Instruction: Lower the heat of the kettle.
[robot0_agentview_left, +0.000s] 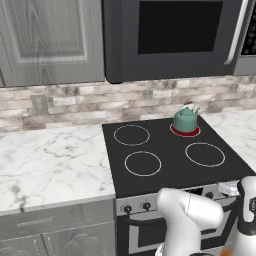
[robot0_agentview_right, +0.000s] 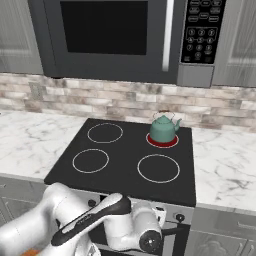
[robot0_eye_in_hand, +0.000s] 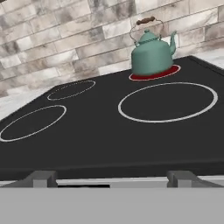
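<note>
The teal-green kettle (robot0_agentview_left: 185, 119) (robot0_agentview_right: 163, 128) (robot0_eye_in_hand: 151, 56) stands upright on the stove's back right burner (robot0_eye_in_hand: 154, 74), which glows red under it. It has a thin wire handle with a brown grip on top and a short spout. My gripper (robot0_eye_in_hand: 113, 179) sits low at the front edge of the black cooktop (robot0_agentview_left: 170, 150), well short of the kettle. It is open, with its two fingertips (robot0_eye_in_hand: 41, 178) wide apart and nothing between them. In the base views the arm bends down in front of the stove's control panel.
Three unlit burners ring the cooktop, the nearest being the front right one (robot0_eye_in_hand: 167, 101). Small dark knobs (robot0_agentview_left: 127, 208) (robot0_agentview_right: 179, 217) line the stove front. Marble counters (robot0_agentview_left: 50, 160) (robot0_agentview_right: 225, 165) flank the stove, with a microwave (robot0_agentview_right: 110, 35) above and a brick backsplash behind.
</note>
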